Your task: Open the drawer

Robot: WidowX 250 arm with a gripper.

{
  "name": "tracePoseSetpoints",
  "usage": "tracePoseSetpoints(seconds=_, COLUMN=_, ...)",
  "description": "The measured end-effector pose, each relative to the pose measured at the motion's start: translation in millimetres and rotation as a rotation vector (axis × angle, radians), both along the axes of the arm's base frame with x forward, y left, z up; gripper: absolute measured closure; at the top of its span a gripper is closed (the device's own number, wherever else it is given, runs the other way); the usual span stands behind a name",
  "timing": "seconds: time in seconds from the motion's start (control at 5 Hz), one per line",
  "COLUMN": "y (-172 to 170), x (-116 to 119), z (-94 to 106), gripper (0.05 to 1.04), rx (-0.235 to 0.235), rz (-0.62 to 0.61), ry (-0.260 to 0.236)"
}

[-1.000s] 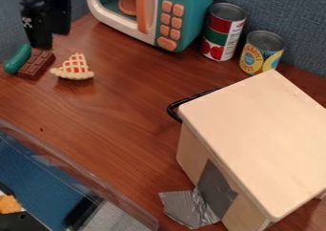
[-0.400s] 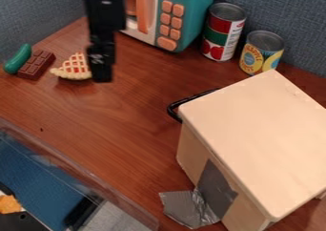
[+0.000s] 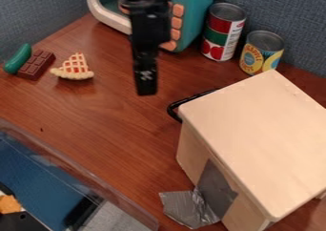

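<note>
Fingers (image 3: pixel 146 79), open or closed I cannot tell, hang upper-centre on the black gripper (image 3: pixel 146 91) near the black drawer handle (image 3: pixel 171 110), likely to hook it.

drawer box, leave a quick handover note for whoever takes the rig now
End effector: over the table, up and to the left of the drawer handle in the camera view, not on it.
Drawer handle: black, on the box's upper-left side.
Wooden box: at the right of the view.
Done: no grip on the handle.
Left: get hold of the handle, then pull the drawer open.
</note>
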State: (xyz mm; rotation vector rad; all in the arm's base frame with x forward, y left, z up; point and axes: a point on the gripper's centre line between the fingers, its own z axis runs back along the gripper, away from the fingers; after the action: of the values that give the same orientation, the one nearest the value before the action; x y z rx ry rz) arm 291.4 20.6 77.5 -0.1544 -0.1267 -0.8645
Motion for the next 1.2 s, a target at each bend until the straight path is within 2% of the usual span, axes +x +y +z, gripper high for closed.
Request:
tracePoseSetpoints(seconds=0.4, y=-23.9, x=19.4, z=-5.1, gripper=0.083, rx=0.032, rz=0.113, ry=-0.085)
tracePoseSetpoints(seconds=0.8, y=-38.9, x=29.6, z=-24.1, gripper=0.083, rx=0.04, rz=0.148, ry=-0.083)
tracePoseSetpoints(seconds=1.0, y=-43.0, x=34.9, z=-35.2, gripper=0.128, rx=0.034, rz=0.173, ry=-0.076)
tracePoseSetpoints(seconds=1.2, y=-42.7, x=38.4, z=-45.4, gripper=0.417, rx=0.032, rz=0.206, ry=-0.076)
